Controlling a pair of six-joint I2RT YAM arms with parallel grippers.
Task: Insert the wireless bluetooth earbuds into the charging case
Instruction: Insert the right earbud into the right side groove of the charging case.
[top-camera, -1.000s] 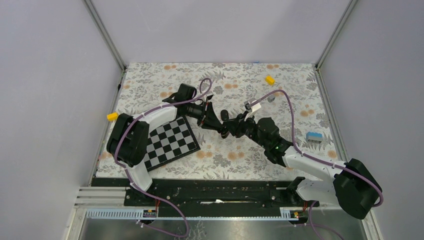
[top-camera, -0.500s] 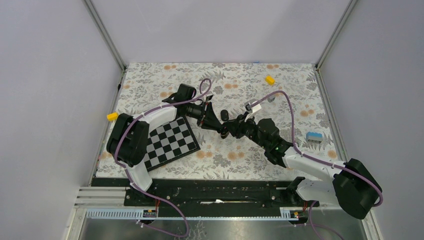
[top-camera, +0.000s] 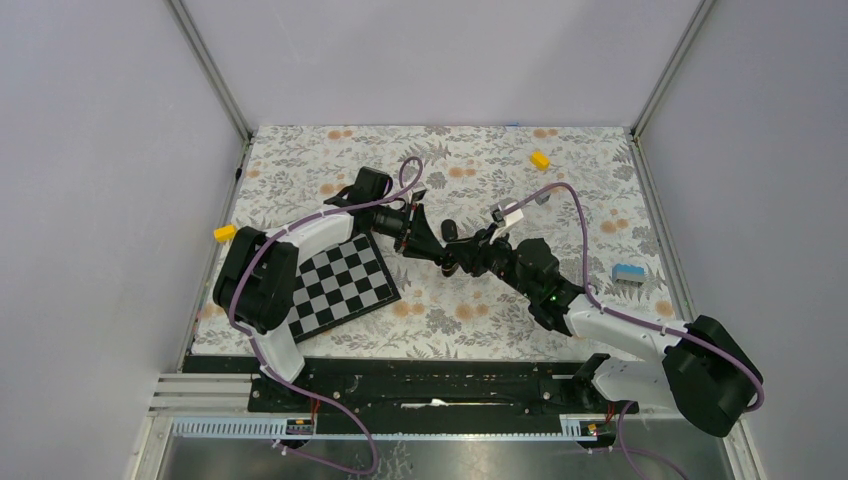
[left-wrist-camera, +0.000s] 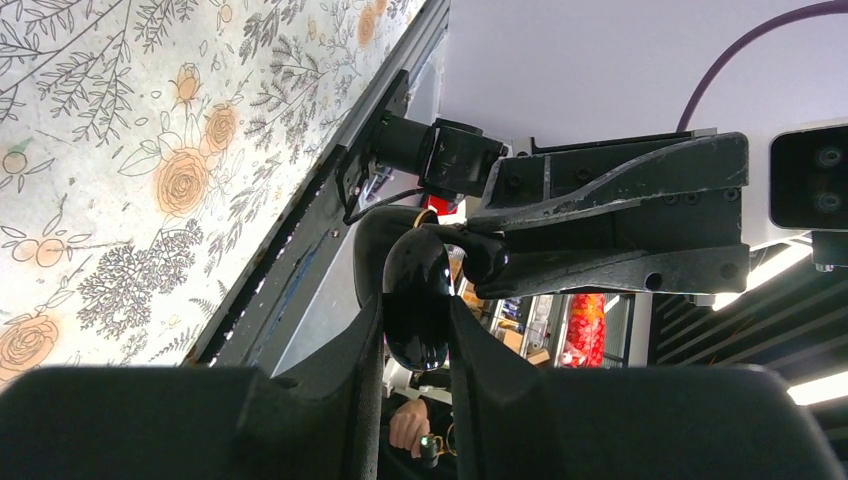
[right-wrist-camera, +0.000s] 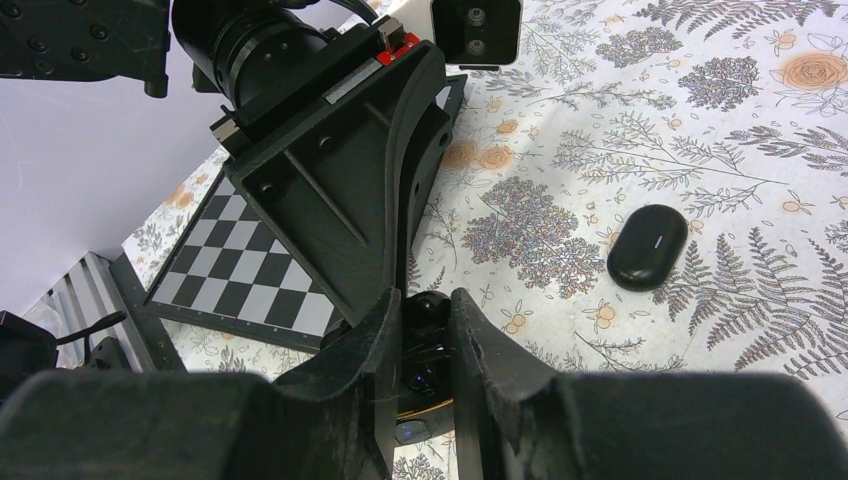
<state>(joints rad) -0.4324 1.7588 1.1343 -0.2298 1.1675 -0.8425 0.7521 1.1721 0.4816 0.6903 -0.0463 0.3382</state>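
**First speaker:** Where was the charging case?

**Second speaker:** The charging case (left-wrist-camera: 415, 290), glossy black and rounded, was held above the middle of the table (top-camera: 480, 315). The left gripper (left-wrist-camera: 415, 315) was clamped on it, one finger on each side.

**First speaker:** And the right gripper?

**Second speaker:** The right gripper (right-wrist-camera: 425, 300) met the left one tip to tip. Its fingers stood close together, closed on a small black rounded earbud (left-wrist-camera: 487, 262). The earbud touched the case beside a spot of orange. From the right wrist camera, the space between its fingers was too dark to make out clearly.

**First speaker:** What else lay on the table?

**Second speaker:** A black oval object (right-wrist-camera: 648, 246) lay flat on the flowered cloth, just beyond the two grippers toward the far edge. A checkerboard (top-camera: 340, 280) lay near the left edge, partly under the left arm. One yellow block (top-camera: 540, 160) sat towards the far right corner, and a second yellow block (top-camera: 225, 233) sat at the left edge. A small blue object (top-camera: 627, 272) sat near the right edge.
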